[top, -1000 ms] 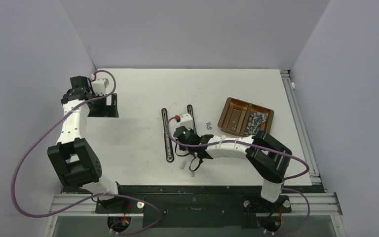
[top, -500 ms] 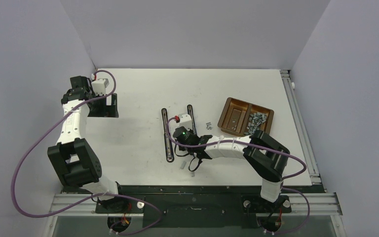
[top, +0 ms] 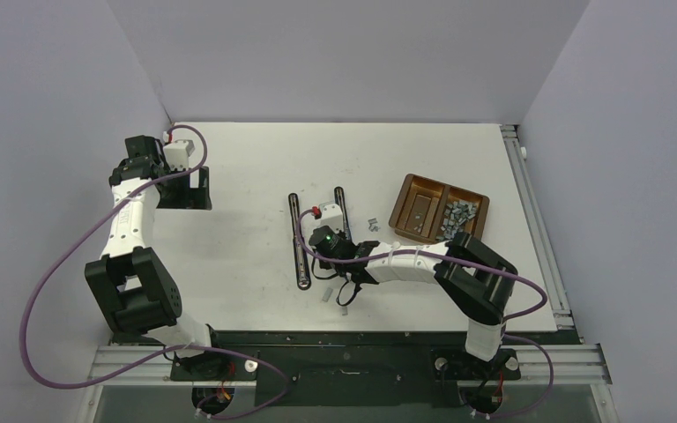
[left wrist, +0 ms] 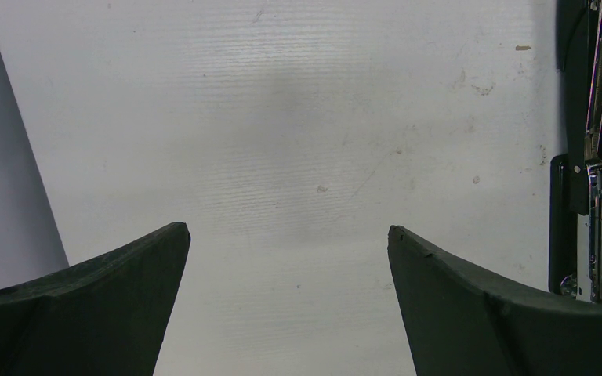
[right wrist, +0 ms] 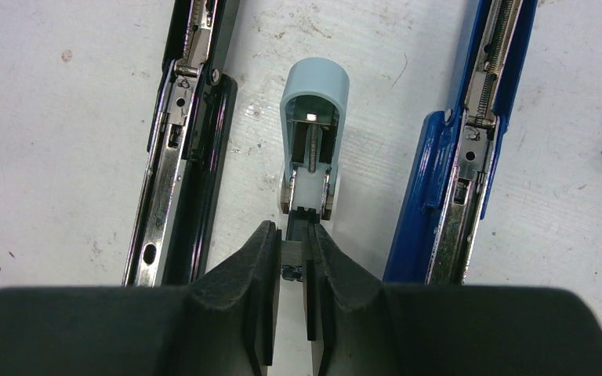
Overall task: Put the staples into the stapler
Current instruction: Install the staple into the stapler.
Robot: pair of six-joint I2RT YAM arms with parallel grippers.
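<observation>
My right gripper point(right wrist: 291, 232) is shut on a short grey staple strip point(right wrist: 291, 252). It holds the strip at the near end of a small light-blue stapler point(right wrist: 313, 117), which lies open with its channel and spring showing. A long black stapler point(right wrist: 192, 133) lies open to its left and a blue one point(right wrist: 470, 141) to its right. From above, the right gripper point(top: 329, 227) sits mid-table over the small stapler point(top: 330, 212). My left gripper point(left wrist: 286, 231) is open over bare table at the far left point(top: 196, 188), holding nothing.
A brown two-compartment tray point(top: 405, 196) stands right of the staplers, with a heap of staples point(top: 456, 214) in its right half. Loose staples point(top: 372, 224) lie between tray and staplers, and two strips point(top: 326, 294) lie nearer the front edge. Grey walls close in the table.
The right arm's elbow has shifted slightly left. Both grippers and the staplers stay where they were.
</observation>
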